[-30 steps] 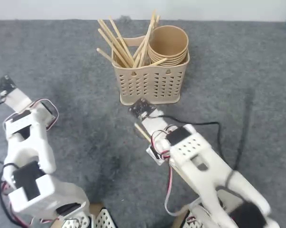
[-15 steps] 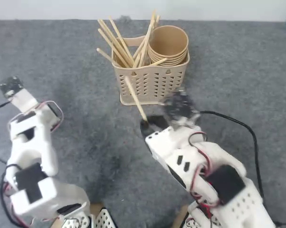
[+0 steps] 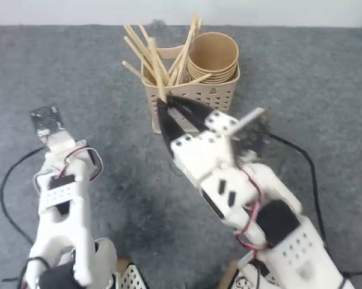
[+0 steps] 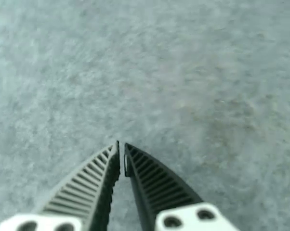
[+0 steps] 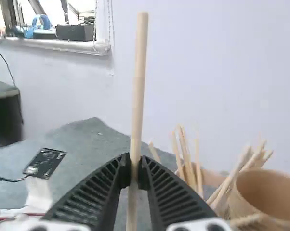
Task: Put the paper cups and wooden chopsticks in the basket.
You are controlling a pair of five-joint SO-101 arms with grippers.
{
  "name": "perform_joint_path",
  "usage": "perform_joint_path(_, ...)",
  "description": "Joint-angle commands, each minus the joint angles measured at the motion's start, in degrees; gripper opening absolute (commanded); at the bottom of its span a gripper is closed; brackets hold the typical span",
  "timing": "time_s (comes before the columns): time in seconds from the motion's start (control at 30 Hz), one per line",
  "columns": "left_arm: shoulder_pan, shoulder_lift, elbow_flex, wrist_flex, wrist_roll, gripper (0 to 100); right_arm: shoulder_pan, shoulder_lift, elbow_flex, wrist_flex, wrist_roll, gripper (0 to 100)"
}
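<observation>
Right gripper (image 3: 162, 103) pinches chopstick (image 3: 156, 66), seemingly at basket (image 3: 226, 96) rim.

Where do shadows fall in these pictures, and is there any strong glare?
High view: soft light, one faint dark band, likely a shadow, on the carpet beside the basket. Left wrist view: carpet evenly lit around the shut left tool, no glare. Right wrist view: a bright window far beyond the chopstick held in the right tool; the wall is pale, without glare spots.

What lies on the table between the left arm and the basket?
In the high view, the stretch between the left arm and the basket is bare grey carpet; nothing lies on it.
</observation>
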Motion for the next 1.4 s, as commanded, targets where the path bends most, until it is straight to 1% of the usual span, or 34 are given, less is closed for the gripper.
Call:
perform_joint_path(0.0, 2.29, -5.71, 3.47, -4.84, -2.99, 1, 0.22, 4.18, -6.33, -11.47, 5.10, 0.7)
perform_joint_path(0.07, 2.46, -7.47, 5.23, -6.51, -2.90, 1, 1.89, 7.69, -8.53, -17.10, 5.36, 0.7)
perform_joint_path(0.13, 3.25, -9.05, 7.08, -7.56, -2.99, 1, 3.38, 12.88, -11.78, -20.44, 5.36, 0.7)
perform_joint_path(0.23, 4.66, -11.43, 9.10, -8.18, -3.52, 1, 7.78, 21.05, -18.81, -22.29, 5.01, 0.7)
perform_joint_path(0.3, 5.71, -12.84, 10.33, -8.18, -6.15, 1, 9.80, 26.07, -23.82, -22.20, 4.31, 0.7)
perform_joint_path(0.37, 7.03, -14.24, 11.47, -8.53, -8.88, 1, 11.30, 29.93, -28.31, -22.20, 0.62, 0.7)
perform_joint_path(0.47, 8.53, -16.26, 14.20, -10.99, -10.99, 1, 12.97, 34.42, -33.93, -21.67, -6.24, 0.7)
perform_joint_path(0.53, 8.79, -17.58, 15.96, -13.10, -10.99, 1, 13.93, 36.79, -35.96, -21.67, -8.09, 0.7)
perform_joint_path(0.7, 8.79, -19.96, 17.98, -14.42, -10.99, 1, 15.78, 41.54, -36.04, -21.67, -12.92, 0.7)
perform_joint_path(0.87, 8.70, -20.66, 18.51, -14.51, -10.99, 1, 15.96, 45.05, -34.99, -21.67, -14.59, 1.0)
perform_joint_path(0.9, 8.70, -20.66, 18.51, -14.51, -10.99, 1, 15.96, 45.76, -34.99, -21.67, -15.47, 2.8)
perform_joint_path(1.03, 8.53, -20.66, 18.51, -14.51, -10.99, 1, 15.78, 47.78, -34.99, -21.67, -17.58, 15.8)
perform_joint_path(1.1, 8.53, -20.66, 18.51, -14.51, -10.99, 1, 15.69, 47.96, -34.99, -21.58, -17.58, 16.5)
perform_joint_path(1.17, 8.44, -20.66, 18.51, -14.51, -10.99, 1, 15.69, 47.43, -34.99, -21.41, -17.58, 14.8)
perform_joint_path(1.37, 8.44, -20.66, 18.51, -14.59, -10.99, 1, 15.43, 40.92, -35.34, -9.45, -17.76, 13.8)
